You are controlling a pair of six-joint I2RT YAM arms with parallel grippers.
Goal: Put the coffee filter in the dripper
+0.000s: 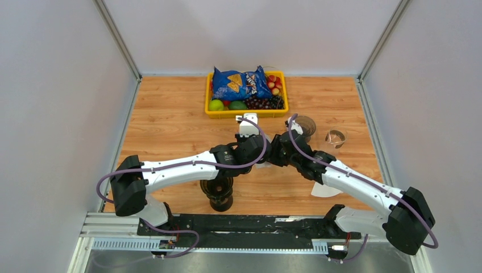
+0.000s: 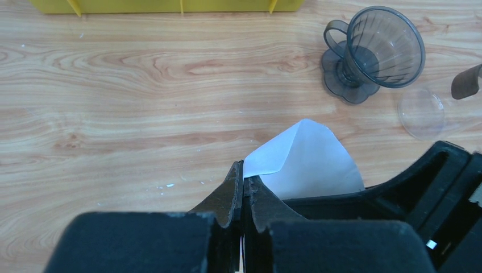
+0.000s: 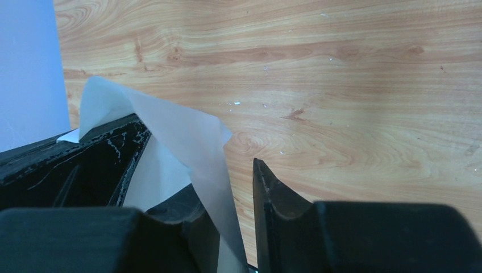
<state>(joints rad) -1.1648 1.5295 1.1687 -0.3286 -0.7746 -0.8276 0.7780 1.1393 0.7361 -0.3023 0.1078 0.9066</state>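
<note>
Two robot arms meet over the middle of a wooden surface (image 1: 170, 119). The left hand (image 2: 243, 173) is clamped shut on one edge of a white paper coffee filter (image 2: 310, 162). The right hand (image 3: 236, 187) straddles another flap of the same filter. Its jaws stand apart, and the paper lies against one finger with a clear gap to the other finger (image 3: 273, 193). The dark, translucent cone dripper (image 2: 375, 51) stands upright and empty beyond the filter and to its right, well apart from it. A clear glass cup (image 2: 420, 111) sits just beside the dripper.

The step in hand looks like a second grasp, so that both hands can spread the folded filter into a cone. The right hand should probably close gently on a single layer, near the rim rather than the point. The left should hold firm without tugging until that grip is made, since thin paper will likely crease or tear if pulled askew. The opened filter can then go point-down over the dripper's mouth.
</note>
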